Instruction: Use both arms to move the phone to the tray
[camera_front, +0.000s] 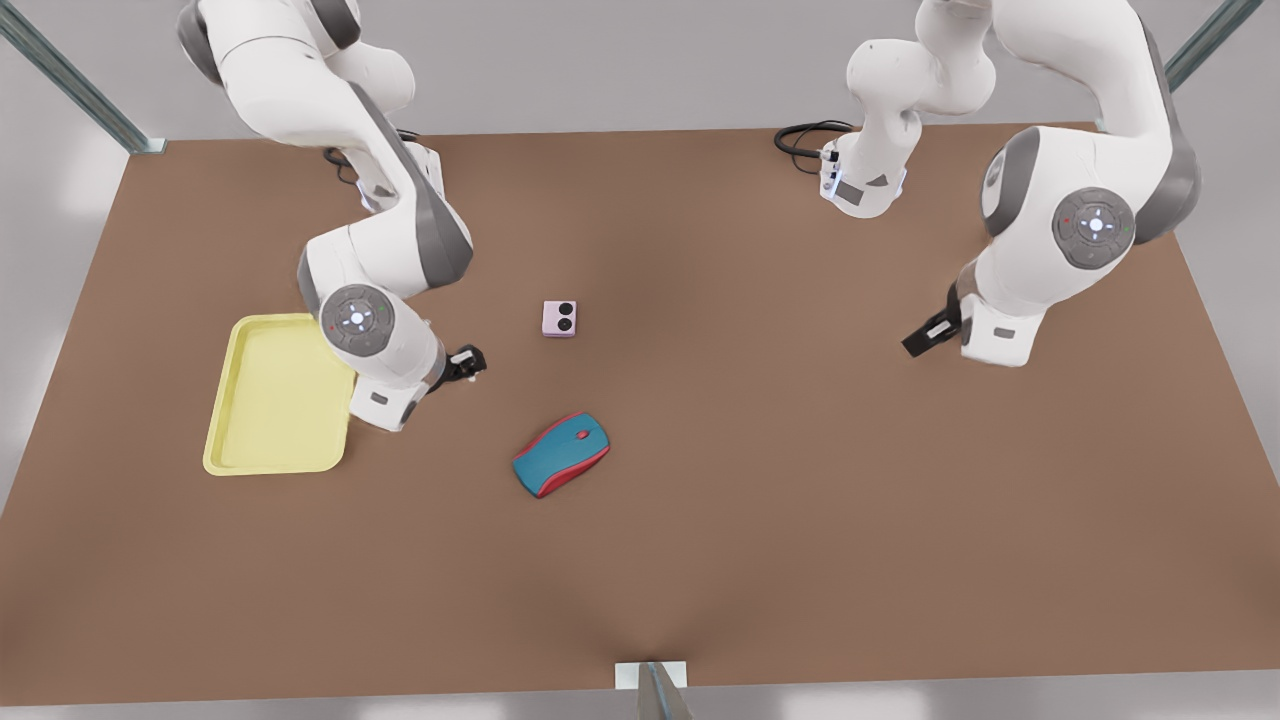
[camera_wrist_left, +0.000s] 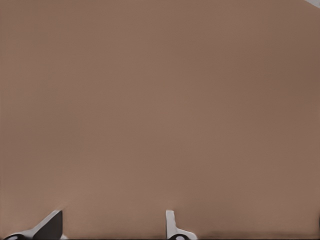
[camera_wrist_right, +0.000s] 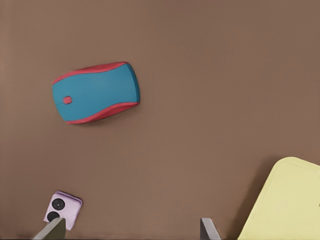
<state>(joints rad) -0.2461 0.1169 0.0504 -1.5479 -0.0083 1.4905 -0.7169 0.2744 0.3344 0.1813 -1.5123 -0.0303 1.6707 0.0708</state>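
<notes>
Phone (camera_front: 559, 318): lies flat on my brown table (camera_front: 760, 480), near the middle, lenses up; nothing touches it. In my right wrist view it sits just beside one of my fingertips (camera_wrist_right: 51, 229), still on the bare board.

Tray (camera_front: 275, 395): pale yellow, flat on the table at about 9 o'clock from the phone, well apart from it. My right forearm hangs over its far right corner in the front view.

Mouse (camera_front: 561, 454): teal and red, at about 6 o'clock from the phone, apart from it and from both of my hands.

Right gripper (camera_front: 470, 363): mine on the front view's left, between tray and phone, at about 8 o'clock from the phone and near it. Fingers spread wide, holding nothing; phone, mouse and a corner of the tray show below them.

Left gripper (camera_front: 922, 338): mine on the front view's right, at about 3 o'clock from the phone and well apart from it, tilted over bare table. Its fingers (camera_wrist_left: 171, 224) stand spread apart with nothing between them.

Arms: both reach in from the far edge of the table, elbows bent, wrists low over the board.
</notes>
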